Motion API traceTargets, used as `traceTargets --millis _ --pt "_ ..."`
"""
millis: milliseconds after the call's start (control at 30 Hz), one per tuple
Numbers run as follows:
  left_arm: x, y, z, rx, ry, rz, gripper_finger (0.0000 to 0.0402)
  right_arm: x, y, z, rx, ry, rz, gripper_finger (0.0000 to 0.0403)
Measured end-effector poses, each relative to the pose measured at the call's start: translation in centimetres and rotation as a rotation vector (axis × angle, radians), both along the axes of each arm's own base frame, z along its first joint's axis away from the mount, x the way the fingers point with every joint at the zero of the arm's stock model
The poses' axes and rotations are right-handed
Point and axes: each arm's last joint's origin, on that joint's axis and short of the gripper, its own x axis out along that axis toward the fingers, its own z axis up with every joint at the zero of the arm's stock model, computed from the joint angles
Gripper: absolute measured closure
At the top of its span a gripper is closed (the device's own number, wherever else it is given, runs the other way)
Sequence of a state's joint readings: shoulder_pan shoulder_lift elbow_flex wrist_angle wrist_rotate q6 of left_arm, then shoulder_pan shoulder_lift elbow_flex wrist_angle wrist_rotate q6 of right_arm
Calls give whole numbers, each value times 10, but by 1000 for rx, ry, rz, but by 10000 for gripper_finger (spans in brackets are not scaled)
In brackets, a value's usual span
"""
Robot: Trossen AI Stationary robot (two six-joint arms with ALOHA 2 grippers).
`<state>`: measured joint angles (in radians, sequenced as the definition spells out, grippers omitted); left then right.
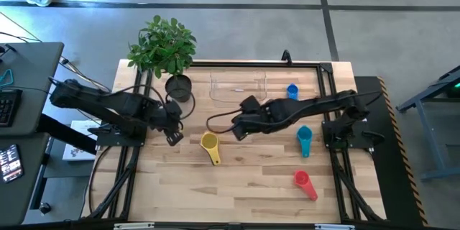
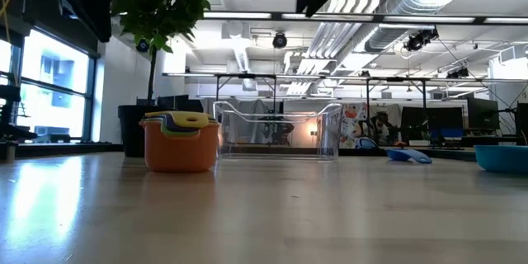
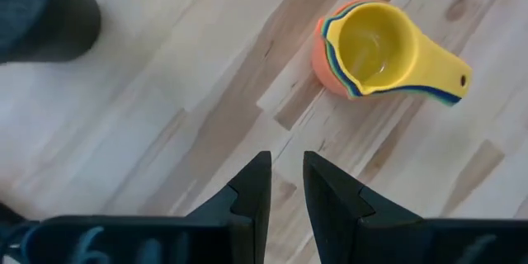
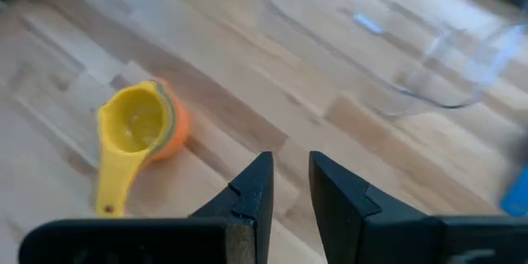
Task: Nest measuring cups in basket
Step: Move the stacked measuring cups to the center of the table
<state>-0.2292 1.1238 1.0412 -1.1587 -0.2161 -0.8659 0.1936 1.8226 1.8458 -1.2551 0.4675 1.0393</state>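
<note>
A nested stack of cups, orange outermost with green and a darker rim inside and yellow on top [image 1: 210, 142] [image 2: 181, 142] [image 3: 371, 45] [image 4: 140, 124], stands on its base on the table. The blue cup [image 1: 292, 90] [image 2: 408, 155], the teal cup [image 1: 304, 140] and the red cup [image 1: 305, 183] lie apart on the wood. The clear basket [image 1: 214, 86] [image 2: 280, 128] [image 4: 445, 99] sits near the far edge and looks empty. My left gripper [image 1: 172, 138] [image 3: 286, 169] hovers left of the stack, part open. My right gripper [image 1: 237, 131] [image 4: 287, 169] hovers right of it, part open.
A dark round plant pot [image 1: 178, 86] [image 3: 41, 8] with a leafy plant [image 1: 162, 43] stands left of the basket, near the far edge. A black frame [image 1: 327, 79] borders the table. Bare wood lies toward the near edge, between the stack and the red cup.
</note>
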Motion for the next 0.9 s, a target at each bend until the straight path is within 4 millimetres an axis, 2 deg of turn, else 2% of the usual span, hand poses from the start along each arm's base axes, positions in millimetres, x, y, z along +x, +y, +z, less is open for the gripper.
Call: traceTargets --millis 267,600,900 --pt "11 -4 -28 -10 68 69 339 -19 -17 18 -45 22 -22 332" --pt "47 -13 -59 -8 104 89 339 -31 -36 29 -78 64 7 332" --pt "73 -20 -94 -45 173 104 339 -42 -42 39 -97 72 37 332"
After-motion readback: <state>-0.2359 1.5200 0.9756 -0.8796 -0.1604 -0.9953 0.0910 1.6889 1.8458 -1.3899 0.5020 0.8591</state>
